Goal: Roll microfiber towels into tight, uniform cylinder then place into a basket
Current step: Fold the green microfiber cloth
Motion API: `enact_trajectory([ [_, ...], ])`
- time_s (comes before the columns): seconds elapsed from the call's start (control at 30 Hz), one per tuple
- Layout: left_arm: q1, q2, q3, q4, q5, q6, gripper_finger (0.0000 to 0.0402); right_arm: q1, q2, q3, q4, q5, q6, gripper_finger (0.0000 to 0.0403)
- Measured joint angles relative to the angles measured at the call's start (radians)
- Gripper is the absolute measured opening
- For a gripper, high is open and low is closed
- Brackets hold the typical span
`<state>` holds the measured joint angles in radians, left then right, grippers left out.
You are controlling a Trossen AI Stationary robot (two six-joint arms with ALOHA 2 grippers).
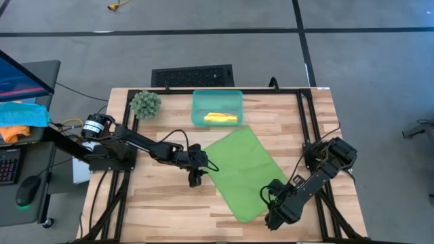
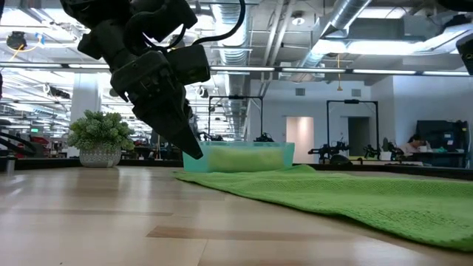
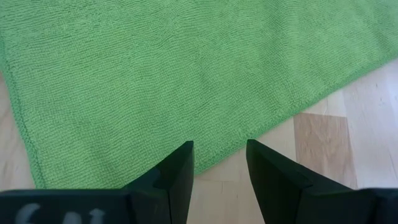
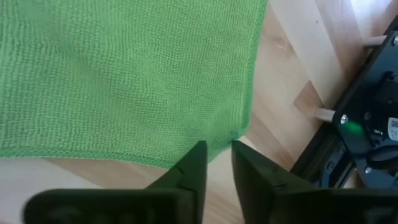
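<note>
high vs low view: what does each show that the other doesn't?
Only the high view: the yellow towel lying rolled in the basket, the right gripper at the near corner of the green towel, jaws a little apart, and the keyboard left of the table.
Only the low view: the room behind, with a seated person far off.
Both: the left gripper, open beside the green towel's edge, the basket, the plant.

A fuzzy green plant [image 1: 145, 104] sits at the upper left of the wooden surface [image 1: 163, 203]. At the far left edge, a cyan cloth [image 1: 24, 113] lies over an orange cloth [image 1: 13, 133], above a mouse [image 1: 27, 190].
</note>
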<state>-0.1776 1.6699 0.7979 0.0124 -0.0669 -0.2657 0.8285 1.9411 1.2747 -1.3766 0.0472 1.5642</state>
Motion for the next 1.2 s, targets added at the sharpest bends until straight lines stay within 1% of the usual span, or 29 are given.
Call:
enact_trajectory([
  [0.13,0.0,0.0,0.0,0.0,0.0,0.0,0.0139,-0.001,0.0,0.0,-0.016,0.001,0.0,0.0135],
  [0.23,0.0,0.0,0.0,0.014,0.002,0.0,0.0139,0.0,0.0,0.0,-0.047,0.003,0.0,0.0159],
  [0.3,0.0,0.0,0.0,0.05,0.014,0.0,0.0139,0.0,0.0,0.003,-0.073,0.016,0.007,0.0171],
  [0.37,-0.002,0.0,0.0,0.116,0.038,0.0,0.0139,0.0,0.0,0.018,-0.103,0.054,0.017,0.0179],
  [0.43,-0.01,0.0,0.0,0.184,0.065,0.007,0.0139,0.001,0.0,0.039,-0.133,0.116,0.038,0.0183],
  [0.53,-0.036,0.0,0.0,0.276,0.079,0.032,0.0139,0.001,0.0,0.079,-0.189,0.245,0.064,0.0184],
  [0.63,-0.064,0.0,0.0,0.342,0.076,0.055,0.0139,-0.013,-0.005,0.105,-0.192,0.359,0.053,0.0181],
  [0.77,-0.101,0.0,0.0,0.424,0.038,0.074,0.0139,-0.057,-0.029,0.114,-0.194,0.497,0.035,0.0176],
  [0.93,-0.133,0.0,0.035,0.43,0.019,0.084,0.0139,-0.129,-0.087,0.105,-0.194,0.693,0.012,0.0176],
  [1.03,-0.152,0.0,0.055,0.425,-0.031,0.09,0.0139,-0.168,-0.138,0.104,-0.19,0.795,-0.001,0.0175],
  [1.2,-0.173,0.0,0.069,0.424,-0.089,0.116,0.0139,-0.207,-0.184,0.104,-0.179,0.885,0.002,0.0168],
])
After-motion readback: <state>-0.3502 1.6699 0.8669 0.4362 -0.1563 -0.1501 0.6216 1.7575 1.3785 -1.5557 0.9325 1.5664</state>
